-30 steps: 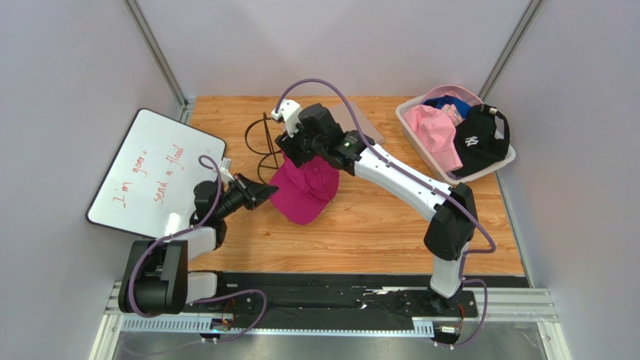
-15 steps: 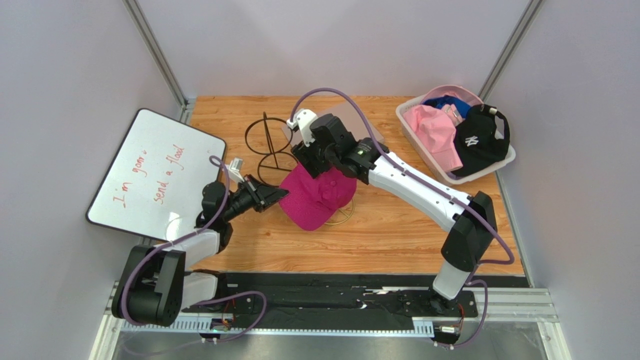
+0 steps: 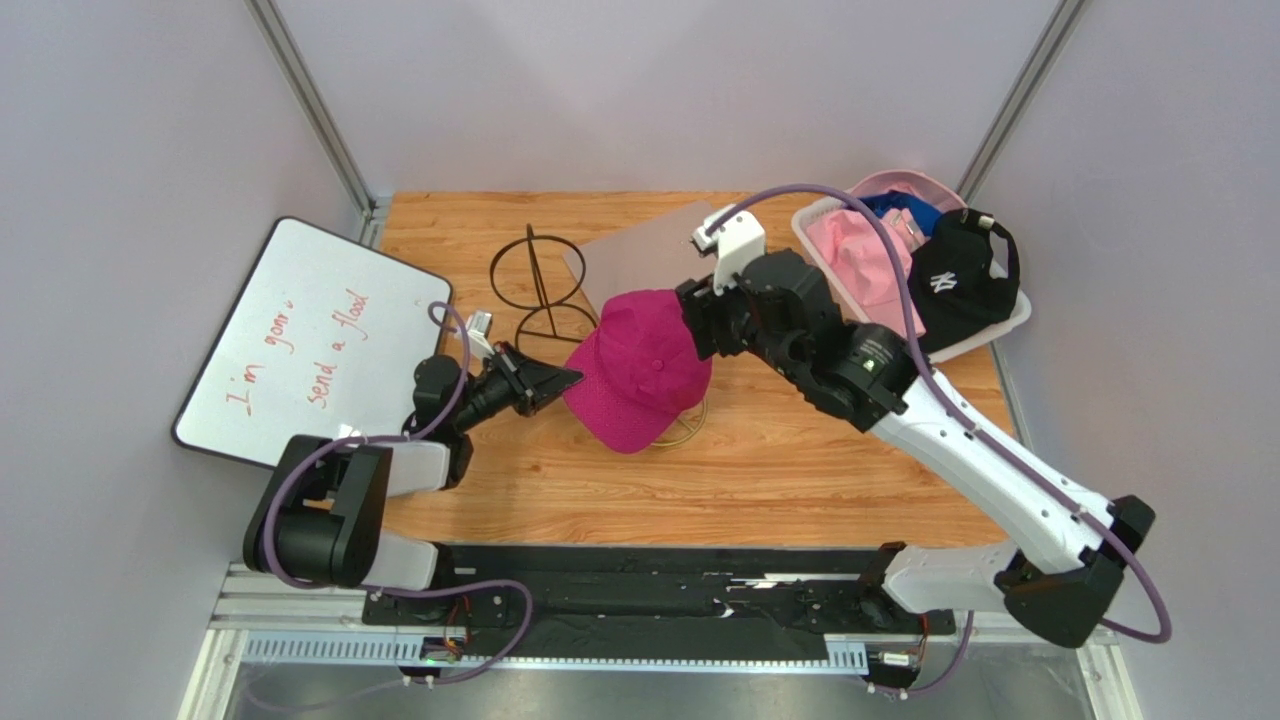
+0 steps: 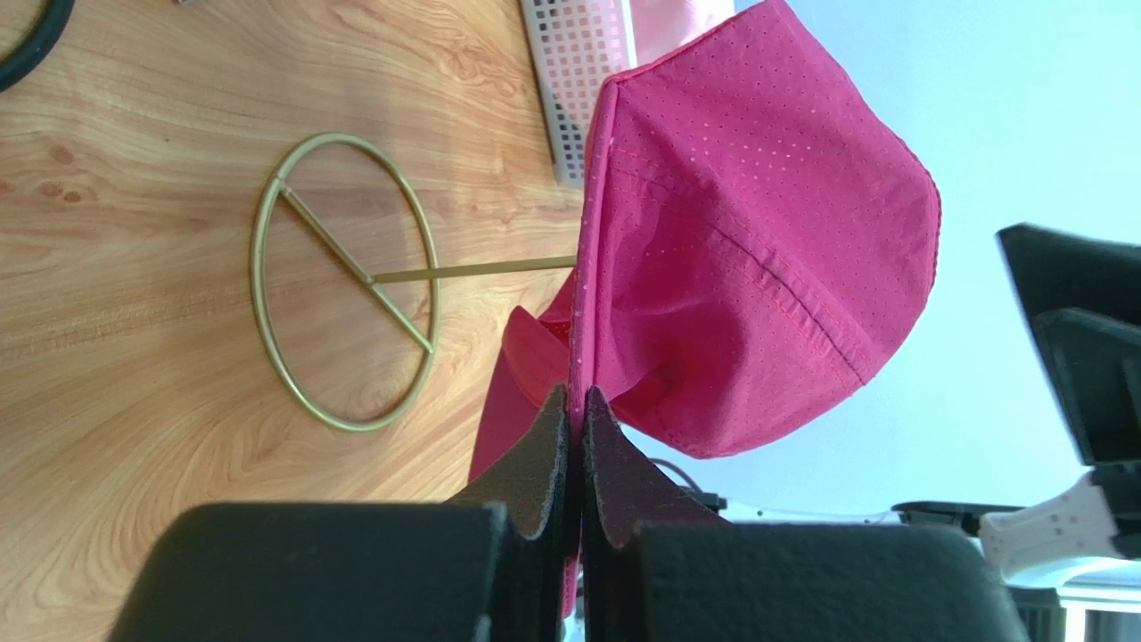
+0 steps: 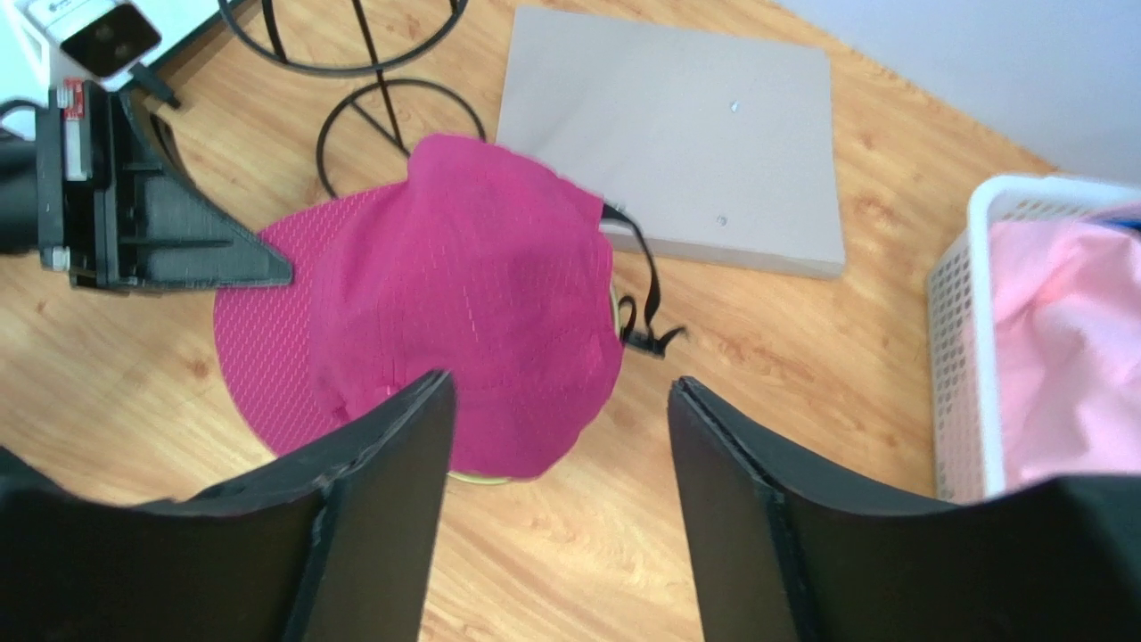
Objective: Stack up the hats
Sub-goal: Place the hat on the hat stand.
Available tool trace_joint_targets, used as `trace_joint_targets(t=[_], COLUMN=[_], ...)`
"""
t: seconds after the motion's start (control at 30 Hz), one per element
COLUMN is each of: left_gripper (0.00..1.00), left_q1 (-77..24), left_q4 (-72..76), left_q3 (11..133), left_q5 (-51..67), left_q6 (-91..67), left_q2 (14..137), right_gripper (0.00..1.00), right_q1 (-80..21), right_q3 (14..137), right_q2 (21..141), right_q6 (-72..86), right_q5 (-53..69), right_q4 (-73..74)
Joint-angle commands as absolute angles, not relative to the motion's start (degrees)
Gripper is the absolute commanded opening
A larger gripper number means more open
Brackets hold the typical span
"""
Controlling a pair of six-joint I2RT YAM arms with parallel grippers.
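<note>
A magenta baseball cap (image 3: pixel 639 368) sits on top of a gold wire frame (image 4: pixel 342 281) in the middle of the table. My left gripper (image 3: pixel 568 387) is shut on the edge of the cap's brim (image 4: pixel 576 397), its fingers pinching the fabric from the left. My right gripper (image 3: pixel 691 330) hovers open just right of and above the cap (image 5: pixel 469 308), its fingers (image 5: pixel 389 455) apart with nothing between them. A pink hat (image 3: pixel 879 263), a black cap (image 3: pixel 954 285) and a blue hat (image 3: pixel 902 203) lie in the white basket (image 3: pixel 849 300) at the back right.
A black wire frame (image 3: pixel 534 278) stands behind and left of the cap. A flat grey board (image 5: pixel 676 134) lies at the back. A whiteboard (image 3: pixel 308 345) with red writing leans at the left. Grey walls close the table in.
The right arm has pulled away to the right and stands off the cap. The cap shifted right over the gold frame, and the left gripper followed it, still shut on the brim.
</note>
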State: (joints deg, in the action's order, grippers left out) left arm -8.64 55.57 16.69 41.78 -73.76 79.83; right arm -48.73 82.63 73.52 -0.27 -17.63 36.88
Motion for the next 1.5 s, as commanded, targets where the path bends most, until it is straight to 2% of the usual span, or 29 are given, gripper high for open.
trace_joint_targets(t=[0.0, 0.13, 0.43, 0.6, 0.7, 0.83, 0.9, 1.03, 1.2, 1.47], left_gripper=[0.00, 0.00, 0.00, 0.00, 0.00, 0.00, 0.00, 0.00, 0.00, 0.00], left_q1=[-8.53, -8.53, -8.53, -8.53, -8.53, -8.53, -8.53, -8.53, -8.53, -8.53], left_q4=[60.13, 55.12, 45.09, 44.91, 45.44, 45.62, 45.62, 45.53, 44.21, 34.37], left_q3=[17.67, 18.02, 18.98, 19.07, 18.81, 18.81, 18.72, 18.54, 18.98, 21.53], left_q5=[41.05, 40.43, 39.11, 39.37, 39.55, 39.81, 39.81, 40.08, 41.22, 40.43], left_q6=[-73.31, -70.32, -66.27, -66.36, -66.79, -66.88, -66.88, -67.06, -67.94, -67.33], left_q2=[79.90, 77.00, 70.67, 70.58, 70.84, 70.58, 70.31, 69.70, 66.10, 55.47], right_gripper=[0.61, 0.60, 0.58, 0.52, 0.42, 0.25, 0.24, 0.00, 0.00, 0.00], right_q1=[-49.13, -49.04, -49.22, -49.22, -49.13, -48.96, -48.87, -48.43, -48.43, -48.43], right_q3=[73.49, 67.86, 66.88, 66.88, 66.71, 66.80, 66.80, 67.15, 68.98, 76.37], right_q2=[70.24, 68.99, 72.15, 73.39, 73.83, 74.00, 74.26, 74.62, 71.99, 71.45], right_q6=[4.91, 6.06, 2.12, 0.18, -1.30, -1.84, -2.20, -2.46, -1.85, -2.11], right_q5=[-14.60, -11.79, -11.25, -11.78, -11.43, -11.51, -11.43, -12.39, -13.27, -14.94], right_q4=[32.01, 26.46, 21.62, 21.27, 21.18, 21.01, 21.09, 21.71, 25.04, 32.59])
